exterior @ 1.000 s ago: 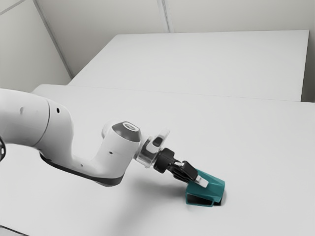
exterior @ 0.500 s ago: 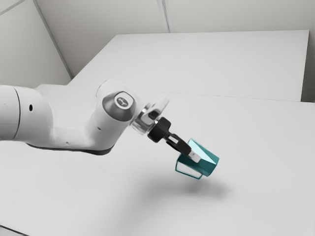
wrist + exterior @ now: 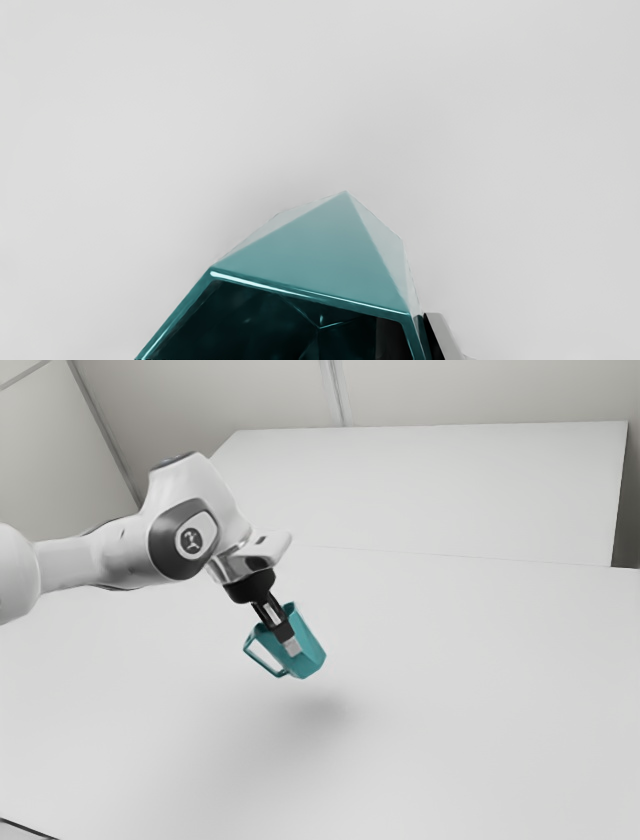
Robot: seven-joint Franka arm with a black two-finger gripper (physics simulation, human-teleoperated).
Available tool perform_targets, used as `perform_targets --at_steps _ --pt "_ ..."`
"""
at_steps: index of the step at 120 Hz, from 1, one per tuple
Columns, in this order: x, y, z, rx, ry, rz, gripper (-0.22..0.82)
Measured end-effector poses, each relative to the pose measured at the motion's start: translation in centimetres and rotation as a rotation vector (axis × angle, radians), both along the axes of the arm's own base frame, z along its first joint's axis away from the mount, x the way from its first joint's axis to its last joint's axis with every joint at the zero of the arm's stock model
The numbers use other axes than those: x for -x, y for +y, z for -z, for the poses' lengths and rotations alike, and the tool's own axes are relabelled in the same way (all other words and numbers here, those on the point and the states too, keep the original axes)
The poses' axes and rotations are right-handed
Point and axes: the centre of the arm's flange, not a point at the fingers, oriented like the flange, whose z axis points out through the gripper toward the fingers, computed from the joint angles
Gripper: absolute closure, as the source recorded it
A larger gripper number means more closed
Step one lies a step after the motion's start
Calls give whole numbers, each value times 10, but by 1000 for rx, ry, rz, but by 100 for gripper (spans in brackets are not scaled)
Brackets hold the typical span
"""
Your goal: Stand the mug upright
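My gripper (image 3: 288, 644) is raised above the table in the exterior view, shut on the teal mug (image 3: 309, 652). The mug hangs in the air, tilted, its mouth up toward the hand and its base down toward the exterior view's right. Its handle is on the exterior view's left side. In the wrist view the faceted mug (image 3: 320, 265) shows its open mouth and dark inside. There the gripper (image 3: 414, 342) pinches the mug's wall, one finger outside it and a dark finger inside the mouth.
The white table (image 3: 450, 690) lies below the mug, which casts a soft shadow on it. A second white surface (image 3: 420, 490) stands behind, with pale walls around it.
My gripper has lifted the mug off the table and carried it up and toward the exterior view's left. The mug has turned from lying on its side to a steeper tilt.
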Motion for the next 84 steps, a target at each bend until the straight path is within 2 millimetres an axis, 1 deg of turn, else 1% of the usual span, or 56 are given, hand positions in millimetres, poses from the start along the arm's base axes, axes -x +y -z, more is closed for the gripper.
perform_targets --at_steps 12,20,34,56,64,84 --pt "4 21 -6 -101 -2 -26 75" --pt "6 32 -5 -161 4 -46 75" --pt "11 47 1 -243 19 -83 75" --pt "25 57 11 -335 31 -145 75" --pt "29 60 21 -356 36 -169 75" --pt "30 65 34 -389 -11 -224 74"
